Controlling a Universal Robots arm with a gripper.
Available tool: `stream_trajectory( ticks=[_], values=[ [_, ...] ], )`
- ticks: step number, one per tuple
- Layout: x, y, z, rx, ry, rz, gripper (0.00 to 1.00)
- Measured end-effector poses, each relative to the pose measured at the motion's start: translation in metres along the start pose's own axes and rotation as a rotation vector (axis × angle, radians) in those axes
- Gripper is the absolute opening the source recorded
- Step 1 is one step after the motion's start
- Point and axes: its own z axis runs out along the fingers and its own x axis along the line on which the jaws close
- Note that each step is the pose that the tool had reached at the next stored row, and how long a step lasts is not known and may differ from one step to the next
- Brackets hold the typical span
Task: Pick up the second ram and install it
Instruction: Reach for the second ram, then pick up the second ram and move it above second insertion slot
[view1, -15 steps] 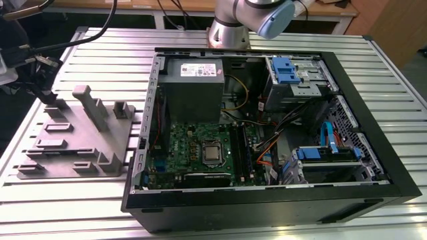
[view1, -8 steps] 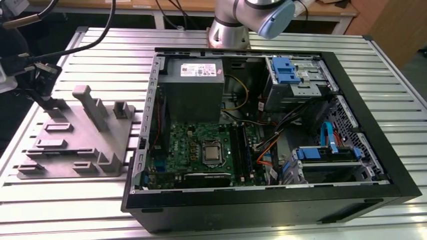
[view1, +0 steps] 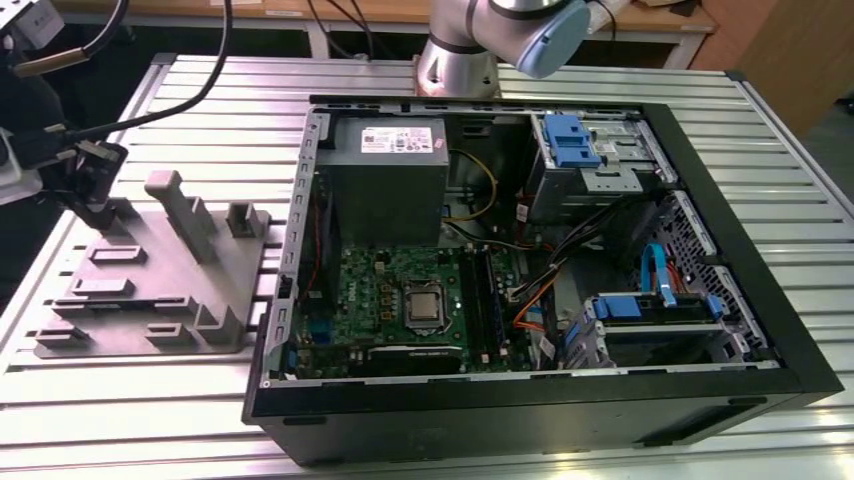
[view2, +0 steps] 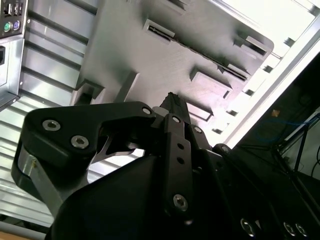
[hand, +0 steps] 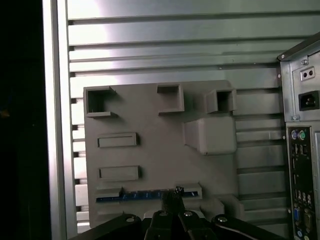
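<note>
Pincer above the far end of the grey moulded tray, fingers drawn together to a single narrow tip, closed on nothing, clear above the second ram. Second ram standing on edge in the long slot of that tray, dark with a blue glint along its length, seated in the slot and not lifted. Fingertips off-centre along the stick, towards the end nearer the computer case. Second wrist view: pincer with both black fingers meeting at the tip, tray directly beyond it. Exterior view: pincer at the exterior view's left, over the far corner of the tray; tray resting on the ribbed metal surface, just beside the open case. Inside the case: green motherboard with CPU socket, grey power supply beyond it, blue drive brackets at the exterior view's right. Arm base behind the case. Other tray pockets without visible parts.
</note>
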Motion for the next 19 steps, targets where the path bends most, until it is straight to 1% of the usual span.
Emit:
stream_trajectory(
  ticks=[6,19],
  values=[
    [0.0026,-0.0024,0.0064,-0.0001,0.0003,0.000,0.10],
    [0.0027,-0.0024,0.0071,0.0000,0.0004,0.000,0.10]
  ],
)
